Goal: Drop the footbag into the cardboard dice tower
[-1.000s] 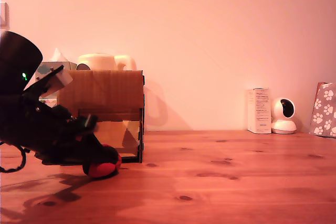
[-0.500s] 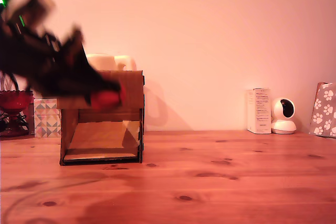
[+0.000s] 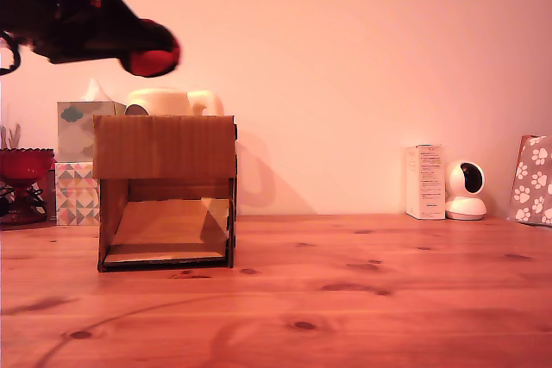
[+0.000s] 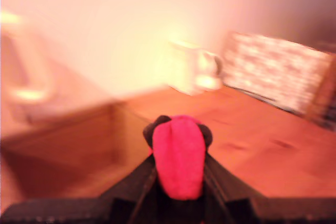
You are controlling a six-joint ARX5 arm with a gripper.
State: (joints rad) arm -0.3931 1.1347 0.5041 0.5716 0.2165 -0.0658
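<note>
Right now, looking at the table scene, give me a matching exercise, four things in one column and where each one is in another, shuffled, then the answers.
Things:
1. footbag
2. cardboard dice tower
3. white camera
4. red bowl

Places:
A. at the exterior view's far left edge
B. standing on the table with its lower front open
C. on the table beside the white carton
D. in the gripper, above the tower

Pairs: 1-D, 2-B, 3-C, 4-A
</note>
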